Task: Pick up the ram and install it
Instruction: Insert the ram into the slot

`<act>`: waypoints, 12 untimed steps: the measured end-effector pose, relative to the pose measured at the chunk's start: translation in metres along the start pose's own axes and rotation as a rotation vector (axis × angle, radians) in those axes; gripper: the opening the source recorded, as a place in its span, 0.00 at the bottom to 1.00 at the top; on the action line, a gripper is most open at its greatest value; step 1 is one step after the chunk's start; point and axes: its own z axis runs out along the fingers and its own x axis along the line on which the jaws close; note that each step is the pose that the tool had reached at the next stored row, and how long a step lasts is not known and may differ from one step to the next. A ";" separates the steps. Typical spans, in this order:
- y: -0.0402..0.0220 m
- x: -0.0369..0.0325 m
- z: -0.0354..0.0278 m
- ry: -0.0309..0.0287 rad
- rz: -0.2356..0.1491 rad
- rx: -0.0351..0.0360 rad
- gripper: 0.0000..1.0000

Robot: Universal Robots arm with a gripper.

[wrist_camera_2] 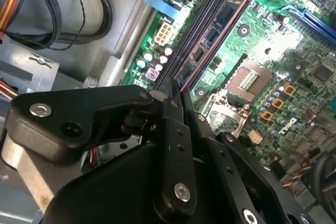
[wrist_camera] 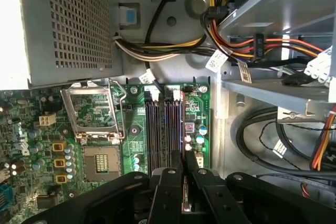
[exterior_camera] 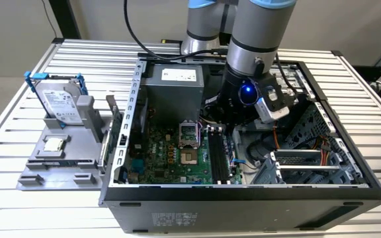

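Green motherboard with black slots, centre of exterior view. Silver hard drive in blue frame, upper left. Grey perforated power supply, upper left of first wrist view; yellow, red, orange cables upper right. Black gripper bottom centre.

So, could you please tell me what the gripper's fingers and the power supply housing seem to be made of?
The gripper's fingers look like matte black metal or hard plastic, which of the two is unclear, joined by shiny silver screws. The power supply housing looks like bare grey sheet metal, judging by its punched grid of vent holes and its dull sheen.
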 end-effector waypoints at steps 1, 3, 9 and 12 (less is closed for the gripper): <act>-0.0002 0.0000 0.0002 0.0000 0.000 0.0000 0.00; -0.0005 0.0000 0.0033 -0.0001 0.000 -0.0002 0.00; -0.0004 -0.0022 0.0142 0.0005 0.000 0.0001 0.00; -0.0025 -0.0029 0.0164 0.0006 0.000 0.0002 0.00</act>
